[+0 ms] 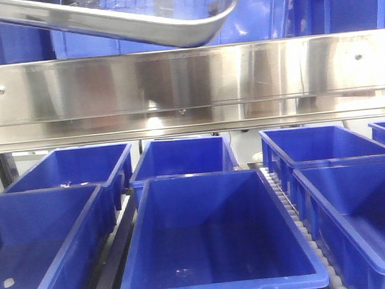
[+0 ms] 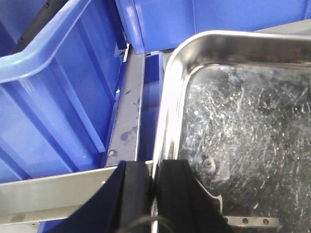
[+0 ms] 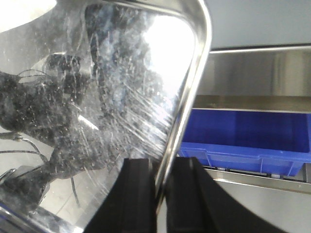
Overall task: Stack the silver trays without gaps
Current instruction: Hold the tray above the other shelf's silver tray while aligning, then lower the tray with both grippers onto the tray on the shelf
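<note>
A long steel rail [image 1: 188, 78] crosses my whole front view, and under it several blue bins [image 1: 212, 242] stand in rows, close side by side. The tray [image 1: 138, 26] is in the air above the rail, tilted, with its rounded corner just over the rail's top edge; I cannot tell if they touch. In the left wrist view a blue bin wall [image 2: 53, 97] stands near the tray's side. The jaws of the left gripper [image 2: 154, 194] pinch the tray's rim, one finger inside and one outside. The right gripper [image 3: 163, 194] pinches a rim in the same way, with one more bin and the rail behind it. The tray is shiny steel, shallow, with rounded corners, and its bottom is full of fine scratches. In the front view the tray is cut off at the top and left edges. It is perhaps one tray held by both grippers, but no view shows this clearly
</note>
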You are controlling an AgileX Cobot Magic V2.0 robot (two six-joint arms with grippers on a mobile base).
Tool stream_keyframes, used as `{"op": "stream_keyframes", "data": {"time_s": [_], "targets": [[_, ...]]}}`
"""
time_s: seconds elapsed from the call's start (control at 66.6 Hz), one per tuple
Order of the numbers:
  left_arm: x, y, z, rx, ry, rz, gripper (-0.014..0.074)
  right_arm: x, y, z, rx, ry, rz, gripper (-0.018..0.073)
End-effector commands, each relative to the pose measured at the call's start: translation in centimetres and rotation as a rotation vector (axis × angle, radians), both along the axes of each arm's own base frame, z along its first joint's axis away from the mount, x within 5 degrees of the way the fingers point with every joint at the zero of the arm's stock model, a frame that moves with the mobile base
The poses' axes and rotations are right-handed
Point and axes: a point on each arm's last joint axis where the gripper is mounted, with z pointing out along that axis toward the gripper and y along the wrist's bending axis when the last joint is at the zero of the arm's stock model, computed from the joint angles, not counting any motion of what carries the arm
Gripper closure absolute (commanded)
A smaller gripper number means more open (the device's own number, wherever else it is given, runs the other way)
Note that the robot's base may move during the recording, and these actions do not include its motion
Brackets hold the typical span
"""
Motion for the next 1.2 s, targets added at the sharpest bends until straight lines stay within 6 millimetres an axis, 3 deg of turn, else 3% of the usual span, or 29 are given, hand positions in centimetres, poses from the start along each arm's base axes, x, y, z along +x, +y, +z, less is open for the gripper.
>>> {"op": "stream_keyframes", "data": {"time_s": [0.0, 0.24, 0.405, 0.585, 0.855, 1.185], "targets": [[-0.2, -1.9, 0.0, -0.079, -0.007, -0.150, 0.0606, -0.2, 1.8, 2.3, 0.181, -0.139, 0.154, 0.0557], [-0.6, -2.5, -0.7, -0.176, 0.089, -0.182, 0.0606, 0.2, 0.4, 1.7, 0.018, -0.110, 0.051, 0.0557], [-0.9, -2.7, -1.0, -0.228, 0.152, -0.176, 0.0606, 1.1, -0.5, 2.5, 0.021, -0.122, -0.009, 0.0557], [-0.6, -3.0, 0.1, -0.319, 0.150, -0.203, 0.0606, 2.5, -1.5, 3.0, 0.023, -0.142, -0.065, 0.0557], [1.9, -2.5, 0.3, -0.449, 0.165, -0.232, 0.0606, 4.8, -1.1, 3.1, 0.017, -0.162, -0.089, 0.0557], [7.3, -4.4, 1.1, -0.444, 0.149, -0.213, 0.0606, 10.4, 0.4, 3.8, -0.015, -0.185, -0.156, 0.0557]]}}
